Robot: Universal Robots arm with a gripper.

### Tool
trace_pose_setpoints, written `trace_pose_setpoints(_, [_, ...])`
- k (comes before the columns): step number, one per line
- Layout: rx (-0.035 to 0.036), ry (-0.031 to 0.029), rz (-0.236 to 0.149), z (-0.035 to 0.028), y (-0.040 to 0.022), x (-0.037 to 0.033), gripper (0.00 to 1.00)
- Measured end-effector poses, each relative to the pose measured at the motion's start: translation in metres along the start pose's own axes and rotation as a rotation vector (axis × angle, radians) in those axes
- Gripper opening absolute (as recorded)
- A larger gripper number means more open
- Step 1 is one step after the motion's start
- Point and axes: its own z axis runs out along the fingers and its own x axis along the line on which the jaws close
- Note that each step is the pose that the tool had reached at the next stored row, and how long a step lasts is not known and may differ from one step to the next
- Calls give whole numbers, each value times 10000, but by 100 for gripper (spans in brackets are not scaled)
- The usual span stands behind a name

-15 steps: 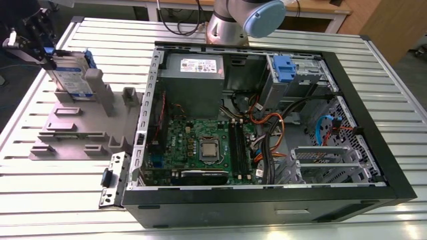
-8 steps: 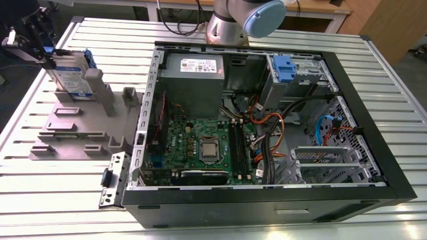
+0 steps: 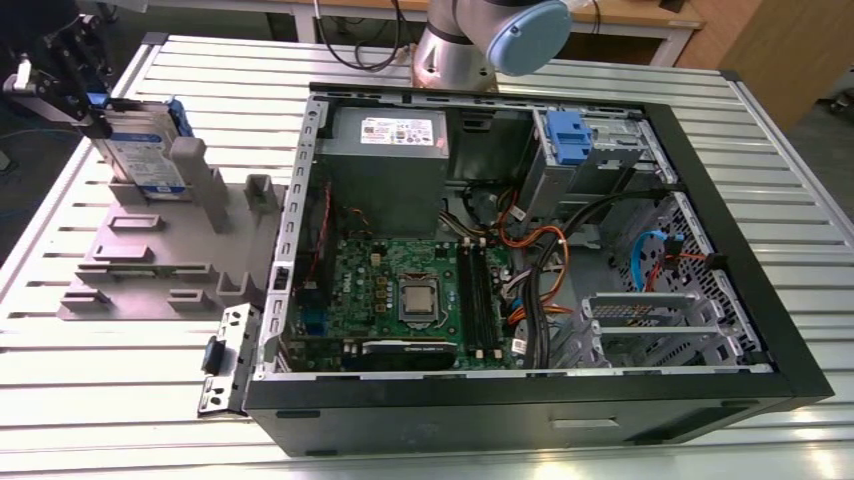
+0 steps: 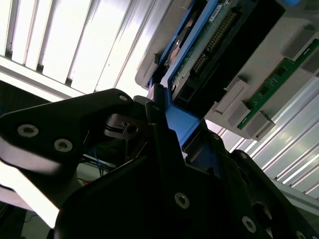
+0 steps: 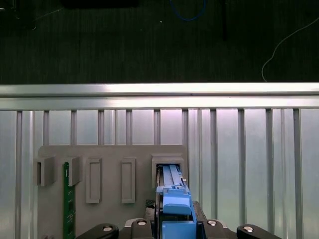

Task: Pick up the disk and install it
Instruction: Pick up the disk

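The pincer [image 5: 175,226] appears to be clenched on the disk [image 5: 174,196], its black fingers set on either side of the bright blue carrier in both wrist views. The disk is held upright, with its lower end seated in a slot of the grey fixture [image 5: 107,154], so the pick-up is judged to be at the gripping stage and the lift not yet made.

For this step to be done well, the disk is best drawn straight out along the slot, without tilt. That way the carrier should not be jammed against the slot walls or twisted in the grip.

A green memory stick [image 5: 66,199] is stood in another slot of the same fixture, well apart from the disk and not in the way.

Farther off across the slatted tabletop [image 3: 120,420], toward the exterior view's right, the open computer case [image 3: 534,400] is laid on its side. Inside it a grey power supply [image 3: 387,130], a motherboard [image 3: 400,290] and a drive bay [image 3: 587,150] can be made out. Loose cables [image 3: 534,250] are draped near the bay and may be snagged.
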Motion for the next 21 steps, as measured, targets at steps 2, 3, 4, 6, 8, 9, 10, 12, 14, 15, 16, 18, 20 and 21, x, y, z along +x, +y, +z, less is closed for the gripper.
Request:
trace_pose_setpoints(2, [1, -1, 0, -1, 0, 0, 36])
trace_pose_setpoints(3, [-2, 1, 0, -5, 0, 0, 36])
trace_pose_setpoints(4, [-5, 2, 0, -13, 0, 0, 36])
trace_pose_setpoints(6, [-1, 0, 0, -34, 0, 0, 36])
trace_pose_setpoints(8, [-1, 0, 0, -53, 0, 0, 36])
trace_pose_setpoints(9, [2, -1, 0, -55, 0, 0, 36])
trace_pose_setpoints(10, [3, -1, 0, -55, 0, -1, 36])
trace_pose_setpoints(12, [3, -1, 0, -56, 0, -1, 36])
trace_pose_setpoints(14, [-1, 0, 0, -58, 0, 0, 36])
trace_pose_setpoints(15, [0, 0, 0, -58, 0, 0, 36])
trace_pose_setpoints(16, [0, 0, 0, -59, 0, 0, 36])
trace_pose_setpoints(18, [0, 0, 0, -61, 0, -1, 36])
trace_pose_setpoints(20, [0, 0, 0, -61, 0, 0, 36])
trace_pose_setpoints(21, [0, 0, 0, -61, 0, 0, 36])
